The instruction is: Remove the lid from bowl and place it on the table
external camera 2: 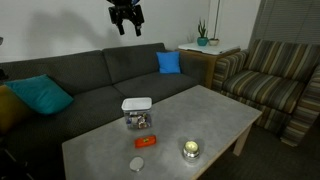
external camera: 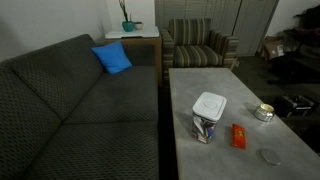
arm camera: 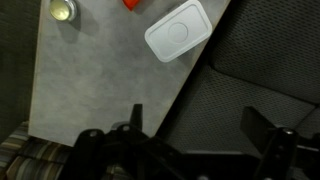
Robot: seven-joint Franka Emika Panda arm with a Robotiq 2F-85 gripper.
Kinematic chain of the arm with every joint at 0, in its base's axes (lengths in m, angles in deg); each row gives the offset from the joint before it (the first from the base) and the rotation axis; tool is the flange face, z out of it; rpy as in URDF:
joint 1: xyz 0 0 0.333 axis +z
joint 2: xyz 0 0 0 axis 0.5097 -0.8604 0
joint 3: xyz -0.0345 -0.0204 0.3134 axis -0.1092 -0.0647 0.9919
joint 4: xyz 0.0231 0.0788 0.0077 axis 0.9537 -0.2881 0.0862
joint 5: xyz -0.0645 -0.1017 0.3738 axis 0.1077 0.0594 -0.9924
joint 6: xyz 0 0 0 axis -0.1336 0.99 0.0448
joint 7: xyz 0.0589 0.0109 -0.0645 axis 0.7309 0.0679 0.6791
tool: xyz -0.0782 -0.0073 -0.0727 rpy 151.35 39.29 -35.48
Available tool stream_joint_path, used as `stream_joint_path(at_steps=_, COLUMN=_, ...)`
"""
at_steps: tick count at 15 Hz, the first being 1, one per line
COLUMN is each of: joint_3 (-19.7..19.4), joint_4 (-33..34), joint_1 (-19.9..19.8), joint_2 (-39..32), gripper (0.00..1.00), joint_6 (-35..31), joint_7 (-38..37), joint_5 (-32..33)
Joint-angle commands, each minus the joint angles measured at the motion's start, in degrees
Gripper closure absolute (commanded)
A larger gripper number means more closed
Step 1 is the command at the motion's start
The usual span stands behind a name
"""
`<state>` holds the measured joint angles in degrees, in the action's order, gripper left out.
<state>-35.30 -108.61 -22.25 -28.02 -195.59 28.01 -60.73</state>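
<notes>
The white square lid (external camera: 209,103) (external camera 2: 136,103) (arm camera: 177,29) rests on the small clear bowl (external camera: 204,127) (external camera 2: 138,120), which stands on the light grey table (external camera: 200,90) (external camera 2: 190,115) (arm camera: 90,75). Blue and white items show through the bowl's walls. In the wrist view the lid hides the bowl. My gripper (external camera 2: 126,20) (arm camera: 195,120) hangs high above the sofa, well up and back from the bowl. Its fingers are spread wide and hold nothing. It is out of frame in an exterior view.
A red object (external camera: 238,136) (external camera 2: 146,142), a round silvery tin (external camera: 264,112) (external camera 2: 190,149) (arm camera: 62,9) and a small grey disc (external camera: 269,156) (external camera 2: 138,165) lie on the table. A dark sofa (external camera: 70,110) (external camera 2: 80,70) runs along the table. A striped armchair (external camera: 198,45) (external camera 2: 270,75) stands at its end.
</notes>
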Motion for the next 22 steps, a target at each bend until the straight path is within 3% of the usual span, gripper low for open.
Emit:
stream_joint_path(at_steps=1, joint_3=2.60, joint_4=4.67, joint_1=-0.60, joint_2=-7.66, gripper=0.00, joint_6=-4.95, joint_7=8.86, joint_5=-3.75)
stream_joint_path(at_steps=5, joint_3=5.21, joint_4=7.75, joint_1=-1.82, joint_2=-14.82, gripper=0.00, joint_6=-6.17, joint_7=15.50, joint_5=-6.94)
stream_joint_path(at_steps=6, joint_3=2.99, joint_4=5.28, joint_1=0.26, joint_2=-11.38, gripper=0.00, joint_6=-5.35, joint_7=11.45, joint_5=-5.18)
stream_joint_path(at_steps=11, joint_3=3.71, joint_4=7.44, joint_1=0.24, joint_2=-14.12, gripper=0.00, joint_6=-5.73, joint_7=14.97, joint_5=-4.21)
stream_joint_path(at_steps=20, joint_3=13.29, joint_4=11.17, joint_1=-6.15, joint_2=-25.99, gripper=0.00, joint_6=-4.74, joint_7=44.32, joint_5=-3.75)
stream_joint_path(at_steps=22, joint_3=13.37, joint_4=12.33, joint_1=-6.79, joint_2=-28.57, gripper=0.00, joint_6=-2.92, joint_7=47.66, joint_5=-3.69)
